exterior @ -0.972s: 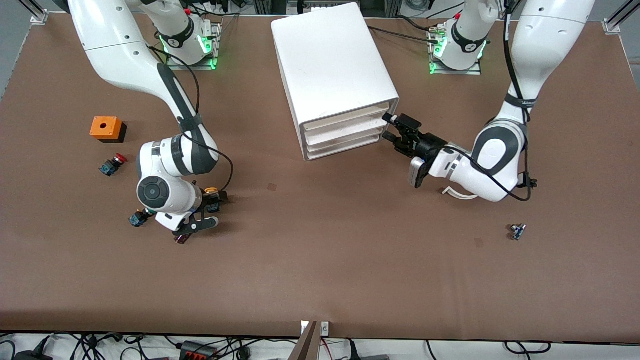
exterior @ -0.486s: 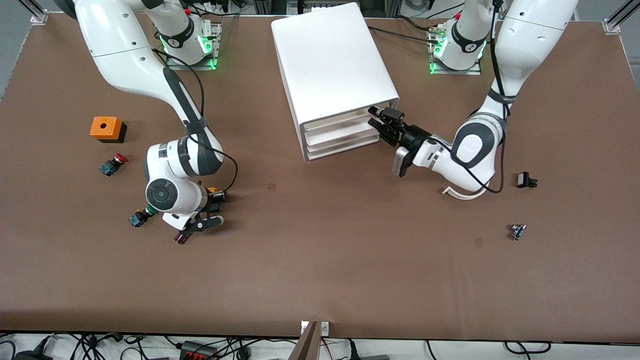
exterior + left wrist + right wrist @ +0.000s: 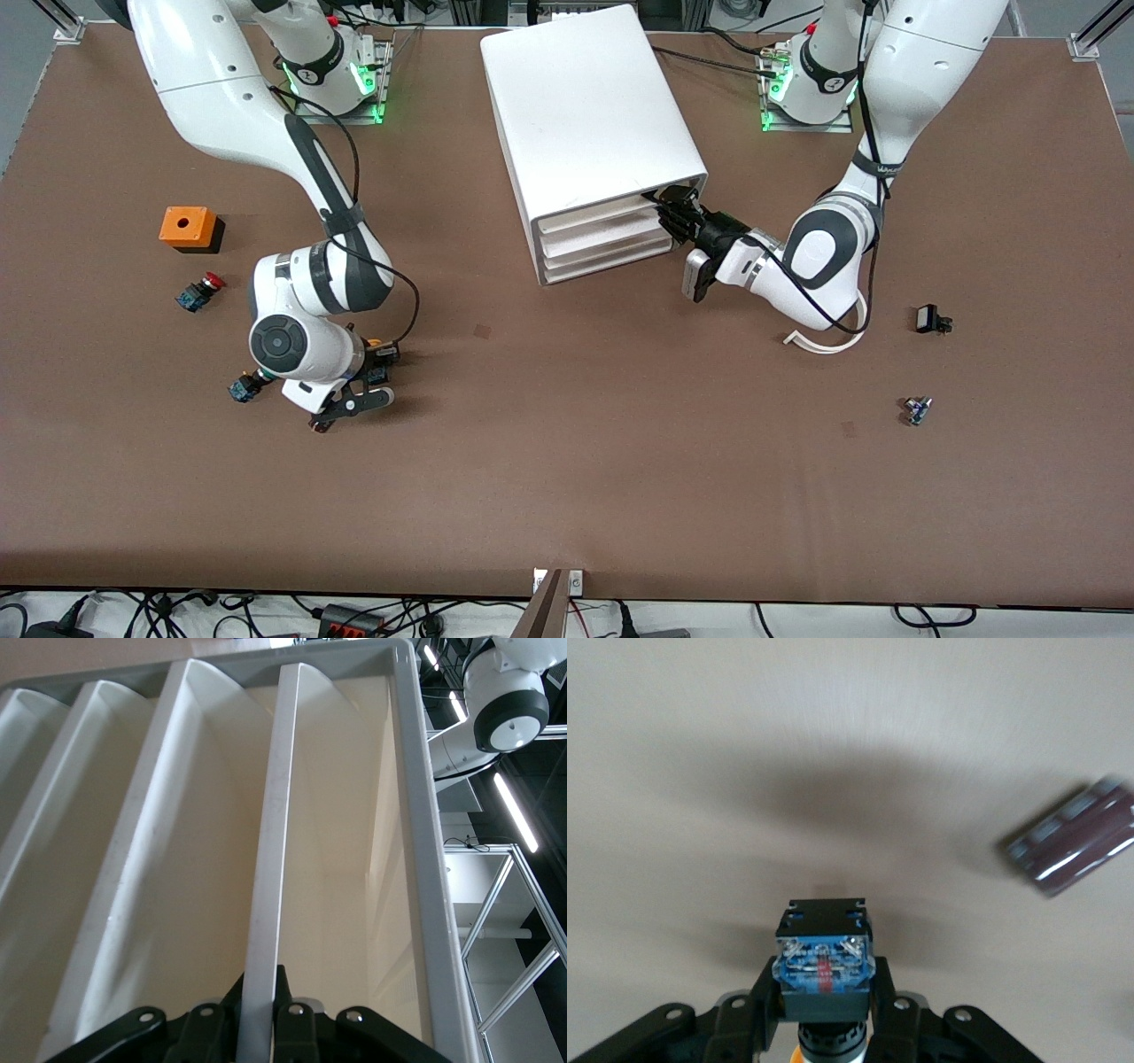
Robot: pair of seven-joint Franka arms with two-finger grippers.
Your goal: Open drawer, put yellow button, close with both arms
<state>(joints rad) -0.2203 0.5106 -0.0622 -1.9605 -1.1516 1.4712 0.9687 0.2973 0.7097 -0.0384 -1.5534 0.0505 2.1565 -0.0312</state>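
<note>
The yellow button (image 3: 376, 342) lies toward the right arm's end of the table, low at the table top. My right gripper (image 3: 372, 361) is shut on it. The right wrist view shows the fingers (image 3: 883, 992) clamped on the button's black-and-blue body (image 3: 824, 961), with the orange cap toward the wrist. The white drawer unit (image 3: 585, 115) stands at the back middle, its three drawers shut. My left gripper (image 3: 671, 210) is at the top drawer's front (image 3: 602, 213), at the end toward the left arm. In the left wrist view, its fingers (image 3: 292, 1023) are shut on the drawer's white lip (image 3: 270, 859).
An orange box (image 3: 188, 228), a red-capped switch (image 3: 200, 291) and a green-capped switch (image 3: 244, 387) lie near the right arm. A dark maroon piece (image 3: 317, 425) sits beside the right gripper. A white curved strip (image 3: 824, 341) and two small parts (image 3: 930, 320) (image 3: 917, 409) lie near the left arm.
The left gripper moved in to the drawer front and shut on its lip. The right gripper shut on the yellow button.
</note>
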